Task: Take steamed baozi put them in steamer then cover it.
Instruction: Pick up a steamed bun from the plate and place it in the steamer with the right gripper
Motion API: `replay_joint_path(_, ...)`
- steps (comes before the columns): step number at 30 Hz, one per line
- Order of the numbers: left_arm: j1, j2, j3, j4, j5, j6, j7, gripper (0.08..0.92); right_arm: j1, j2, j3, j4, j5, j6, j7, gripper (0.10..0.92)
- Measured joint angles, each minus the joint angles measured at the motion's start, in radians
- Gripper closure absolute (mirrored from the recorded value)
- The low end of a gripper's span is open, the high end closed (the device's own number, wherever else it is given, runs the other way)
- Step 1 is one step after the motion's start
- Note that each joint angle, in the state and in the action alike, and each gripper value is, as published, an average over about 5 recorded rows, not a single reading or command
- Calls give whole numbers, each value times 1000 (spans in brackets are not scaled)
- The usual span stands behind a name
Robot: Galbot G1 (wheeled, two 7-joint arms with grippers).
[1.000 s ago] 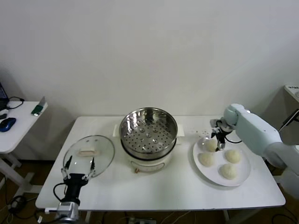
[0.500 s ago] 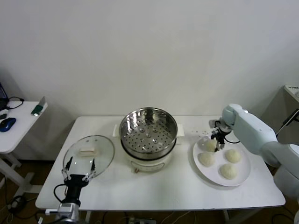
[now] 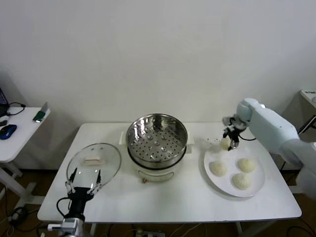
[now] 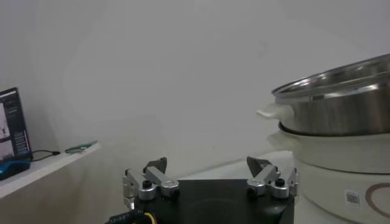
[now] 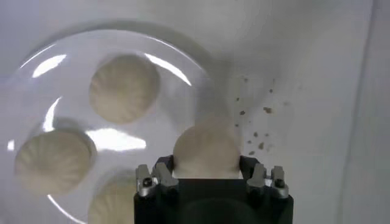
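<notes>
My right gripper (image 3: 227,142) is shut on one baozi (image 3: 225,143) and holds it lifted over the far edge of the white plate (image 3: 254,185); in the right wrist view the bun (image 5: 205,152) sits between the jaws. Three baozi remain on the plate: (image 3: 217,168), (image 3: 246,164), (image 3: 241,180). The steel steamer (image 3: 156,139) stands empty on its white pot base at table centre. The glass cover (image 3: 94,164) with its cream handle lies flat at the left. My left gripper (image 3: 83,180) is open, parked at the front left edge.
A white side table (image 3: 15,133) with a mouse and small items stands at the far left. Dark crumbs (image 5: 259,125) dot the table beside the plate. The steamer's side (image 4: 341,100) shows close to the left gripper.
My right gripper closed on the far-left baozi and lifted it off the plate, moving slightly up and back. The left arm has barely moved.
</notes>
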Motion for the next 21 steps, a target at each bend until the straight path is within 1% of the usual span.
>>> replay_joint_path(5, 12, 3, 2, 2, -2, -2, 3, 177, 142, 16, -116, 99, 36, 70, -10, 324)
replay_joint_path(10, 23, 8, 10, -3, 0, -3, 11, 177, 241, 60, -176, 189, 27, 157, -10, 321)
replay_joint_path(16, 30, 11, 15, -10, 2, -4, 14, 177, 295, 142, -192, 275, -39, 261, 3, 321)
replay_joint_path(21, 41, 13, 14, -12, -1, -7, 16, 177, 293, 225, -171, 302, -137, 339, 29, 319)
